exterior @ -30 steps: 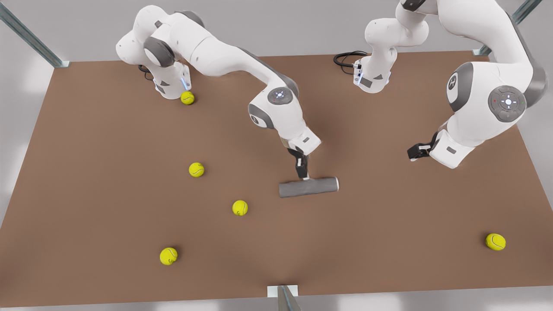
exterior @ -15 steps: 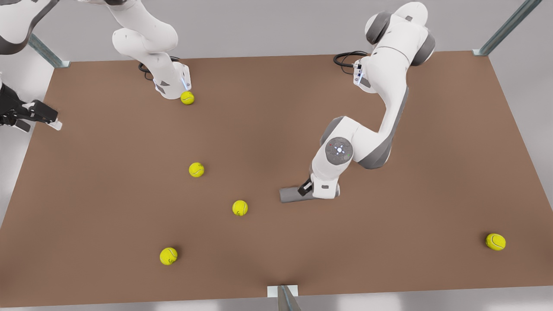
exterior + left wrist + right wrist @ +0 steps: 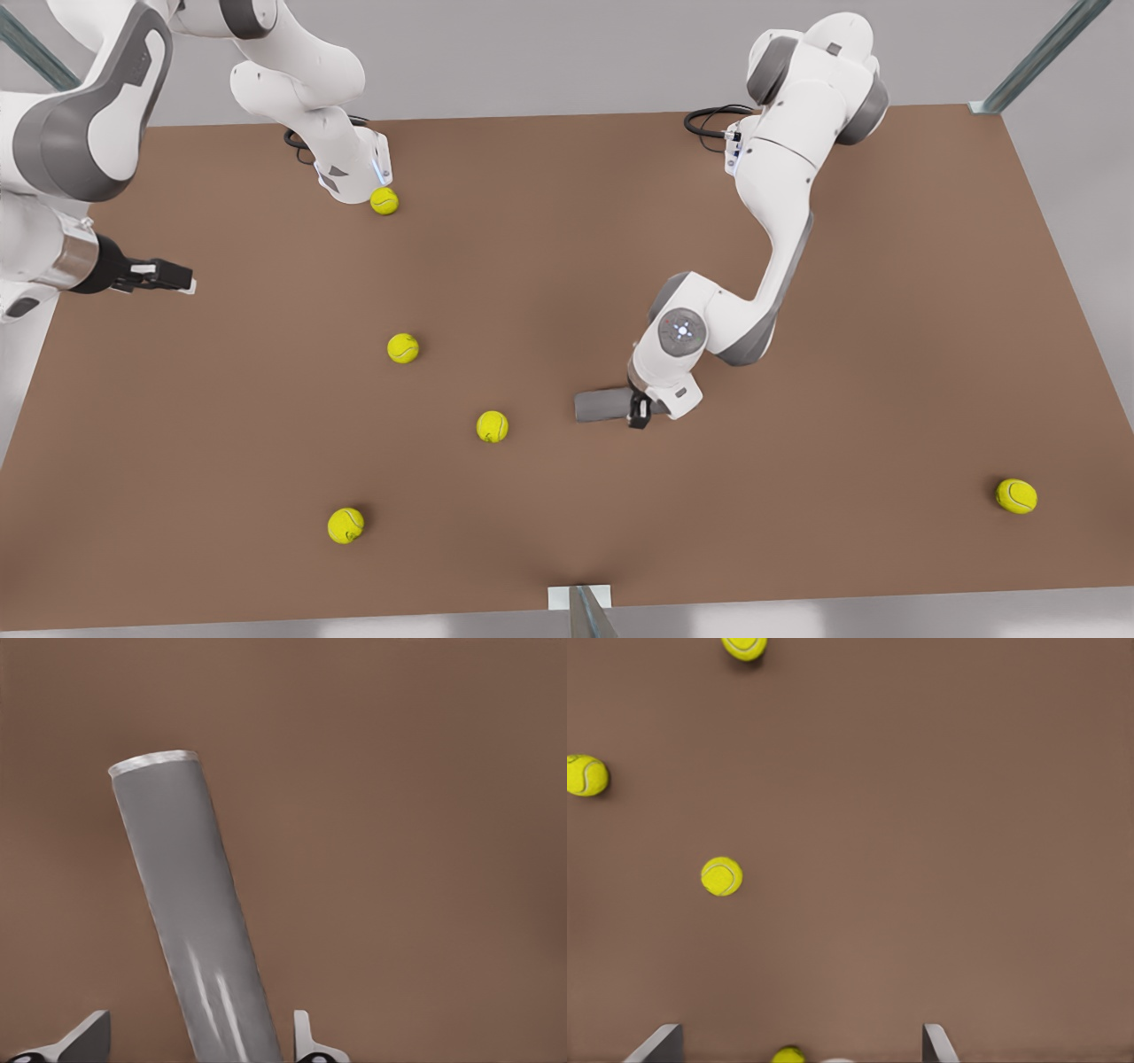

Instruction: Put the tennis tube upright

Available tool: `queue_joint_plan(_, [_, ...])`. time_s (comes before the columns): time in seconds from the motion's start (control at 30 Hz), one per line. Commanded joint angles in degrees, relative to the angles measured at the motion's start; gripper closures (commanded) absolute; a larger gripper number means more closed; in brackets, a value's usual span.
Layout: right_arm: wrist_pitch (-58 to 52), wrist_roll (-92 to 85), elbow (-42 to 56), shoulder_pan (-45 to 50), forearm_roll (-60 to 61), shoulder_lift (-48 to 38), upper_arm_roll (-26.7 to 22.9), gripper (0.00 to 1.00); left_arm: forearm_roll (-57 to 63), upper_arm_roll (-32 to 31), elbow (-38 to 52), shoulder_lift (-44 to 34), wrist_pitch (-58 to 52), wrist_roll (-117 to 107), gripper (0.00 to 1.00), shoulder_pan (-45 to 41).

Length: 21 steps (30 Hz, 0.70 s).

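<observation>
Grey and matte, the tennis tube (image 3: 602,406) lies flat on the brown tabletop (image 3: 797,496) near its middle, its pale rim (image 3: 153,761) pointing away from the left claw (image 3: 640,414). That claw straddles the tube partway along it; in the left wrist view one fingertip (image 3: 306,1041) sits just beside the tube's wall and the other stands off with a gap, so the claw is apart and not yet clamped. What lies inside the tube cannot be told. The right claw (image 3: 164,276) hangs over the tabletop's edge at the front view's left, fingers spread and holding nothing, well apart from the tube. Five tennis balls (image 3: 492,426) are scattered about, the nearest lying near the tube's free end. Bare tabletop surrounds the tube on the other sides
</observation>
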Motion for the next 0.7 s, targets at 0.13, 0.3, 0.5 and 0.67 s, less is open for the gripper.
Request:
queue_joint_plan(0.13, [-0.68,4.10,0.25,0.20,-0.17,0.38,-0.12,0.00,1.55,0.02,-0.17,2.27,2.57,-26.73,0.00,-1.64])
queue_joint_plan(0.3, [-0.59,4.10,0.25,0.29,-0.17,0.47,-0.12,0.00,2.25,-0.07,1.41,5.17,6.26,-26.65,0.00,-2.25])
queue_joint_plan(0.5, [-0.59,4.10,0.34,0.38,-0.09,0.73,-0.12,0.00,2.95,-0.07,3.70,7.54,7.14,-26.73,0.00,-2.60])
queue_joint_plan(0.67, [-0.59,4.10,0.34,0.64,-0.09,0.99,-0.12,0.00,4.27,-0.07,4.58,8.25,7.49,-26.56,0.00,-2.60])
